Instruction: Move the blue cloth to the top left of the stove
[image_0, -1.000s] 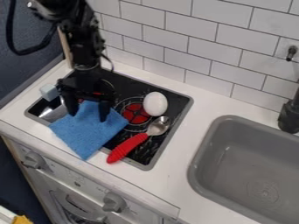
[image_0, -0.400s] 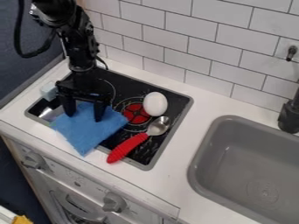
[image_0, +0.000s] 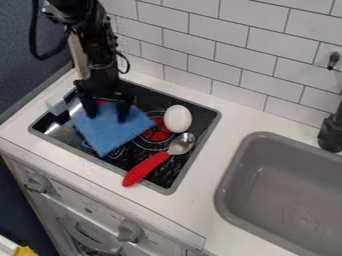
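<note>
- So the blue cloth (image_0: 113, 129) just got shifted: a moment ago its front corner hung over the front edge of the black stove (image_0: 204, 120) onto the counter, and now it's up on the stovetop, left of the middle.
- The black two-finger gripper (image_0: 107, 118) went back toward the wall with it. Fingers are spread apart with the tips down on the cloth, no proper pinch that I can see, so my guess is it's being dragged.
- For the task that's real progress, imo most of the way. Probably wants one more nudge toward the wall-side left corner, then lift off.
- Also around: white egg-shaped object (image_0: 178, 119) beside the red burner (image_0: 157, 132), and a metal spoon with a red handle (image_0: 145, 169) lying near it. Both look out of the way.
- Thing to watch is the pale little block (image_0: 57, 105) at the left rim; swing too far left and the cloth could bump it.
</note>
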